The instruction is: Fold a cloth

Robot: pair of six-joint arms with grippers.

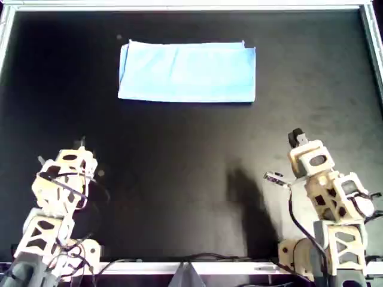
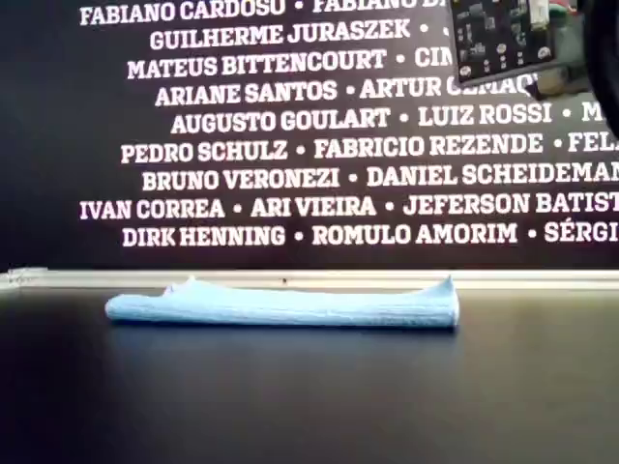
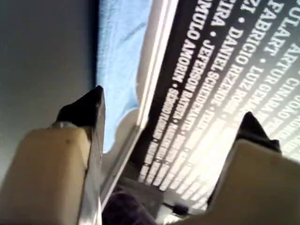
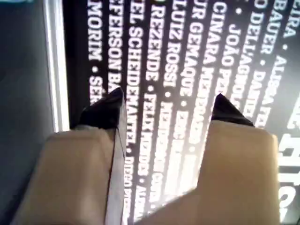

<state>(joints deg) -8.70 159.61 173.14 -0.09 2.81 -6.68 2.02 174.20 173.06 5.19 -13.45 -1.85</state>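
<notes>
Both grippers are wide open and hold nothing: my first gripper (image 3: 172, 107) has its two dark tips far apart, and so does my second gripper (image 4: 167, 97). In the overhead view, from left to right, one arm (image 1: 60, 185) sits at the near left of the black table (image 1: 179, 179). The cloth (image 1: 187, 72) lies flat in the middle at the far side, close to the far rim, and the other arm (image 1: 323, 179) sits at the near right. Both arms are well apart from the cloth. It looks like a long blue band, so I think the folding is done and drawing back my arms is next. To do that well, I would keep both arms clear of the cloth and leave it as it is. Some things are hard to see. The wrist views do not show which arm is first and which is second. In the exterior view the cloth (image 2: 280, 307) is seen from the side, and I cannot count its layers. A blurry board (image 2: 498, 39) at that view's top right is cut off.
</notes>
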